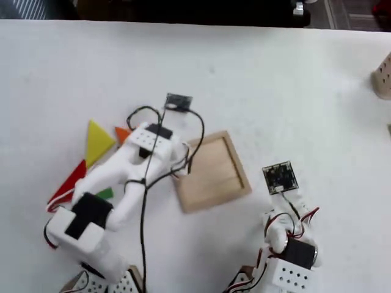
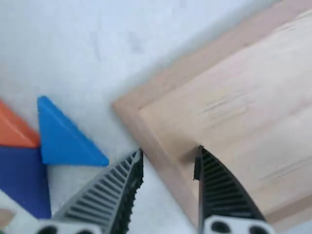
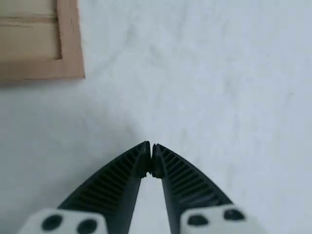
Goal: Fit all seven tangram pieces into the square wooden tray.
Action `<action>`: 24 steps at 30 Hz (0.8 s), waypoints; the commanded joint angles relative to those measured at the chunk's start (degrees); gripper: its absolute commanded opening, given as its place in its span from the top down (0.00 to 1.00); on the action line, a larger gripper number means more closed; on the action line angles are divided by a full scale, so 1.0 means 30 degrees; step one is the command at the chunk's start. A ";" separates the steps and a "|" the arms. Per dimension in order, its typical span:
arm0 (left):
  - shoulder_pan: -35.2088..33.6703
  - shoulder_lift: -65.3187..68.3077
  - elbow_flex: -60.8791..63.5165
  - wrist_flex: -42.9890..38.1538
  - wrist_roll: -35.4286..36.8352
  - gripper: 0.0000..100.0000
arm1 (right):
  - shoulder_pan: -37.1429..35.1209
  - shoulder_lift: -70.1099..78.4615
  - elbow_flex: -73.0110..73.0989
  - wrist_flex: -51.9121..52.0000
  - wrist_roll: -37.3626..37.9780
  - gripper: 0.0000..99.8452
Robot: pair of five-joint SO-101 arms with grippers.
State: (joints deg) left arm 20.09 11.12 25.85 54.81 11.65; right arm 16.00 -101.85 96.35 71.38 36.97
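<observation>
As I judge it, nothing is placed yet: the tray (image 1: 212, 172) lies bare, and the yellow triangle (image 1: 98, 141), orange piece (image 1: 122, 133), red triangle (image 1: 70, 180), green piece (image 1: 105, 194), blue triangle (image 2: 63, 136) and dark blue piece (image 2: 22, 178) sit on the desk (image 1: 275, 73) beside it. My left pincer (image 2: 169, 158) stands open astride the tray's rim near a corner, while the right pincer (image 3: 150, 158) is closed on nothing just off another tray corner. The left arm (image 1: 122, 177) covers part of the cluster beside the tray, so I count six pieces, the green one mostly hidden.
</observation>
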 commanded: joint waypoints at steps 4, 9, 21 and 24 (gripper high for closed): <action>0.0337 0.0308 -0.3634 -0.0322 -0.6828 0.81 | 0.0601 -0.0044 0.0059 0.0132 0.0234 0.98; 0.0337 0.0132 -0.4220 -0.0703 -0.6916 0.81 | 0.0601 -0.0044 0.0059 0.0132 0.0234 0.98; -0.2154 -0.2828 -0.1553 0.1582 0.4659 0.81 | 0.0601 -0.0044 0.0059 0.0132 0.0234 0.98; -0.2623 -0.2828 0.0879 0.0176 0.5978 0.81 | 0.0601 -0.0044 0.0059 0.0132 0.0234 0.98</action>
State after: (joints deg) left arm 15.16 5.85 22.15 59.47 21.05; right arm 17.32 -101.85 96.35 71.38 36.97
